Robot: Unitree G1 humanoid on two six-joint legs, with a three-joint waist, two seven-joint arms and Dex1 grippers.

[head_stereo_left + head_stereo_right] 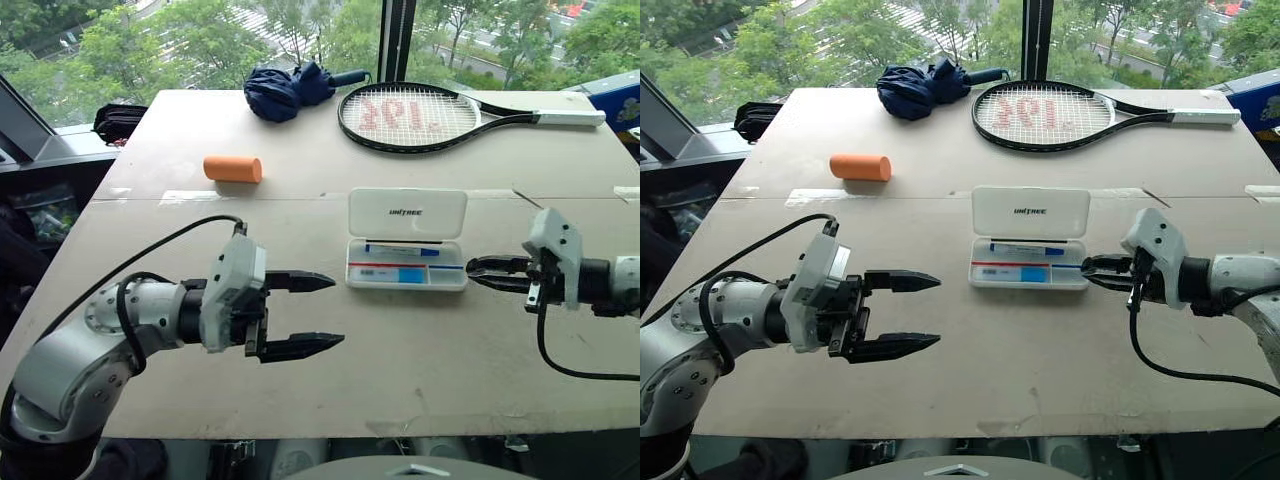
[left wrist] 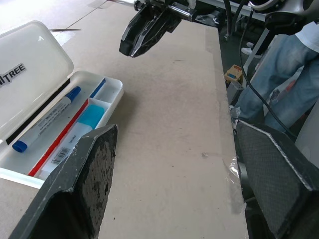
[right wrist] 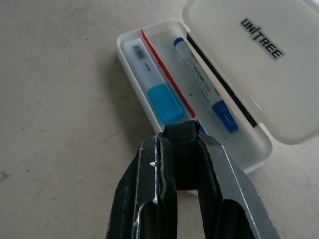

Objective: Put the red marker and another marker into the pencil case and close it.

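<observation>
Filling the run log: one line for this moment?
pencil case: lid open, markers inside | left gripper: open, empty | right gripper: shut beside case

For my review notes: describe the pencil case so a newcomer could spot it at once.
On the pale table, nearer than the tennis racket, the pencil case lies between both grippers. It alone is a white box, lid open, with markers inside.
</observation>
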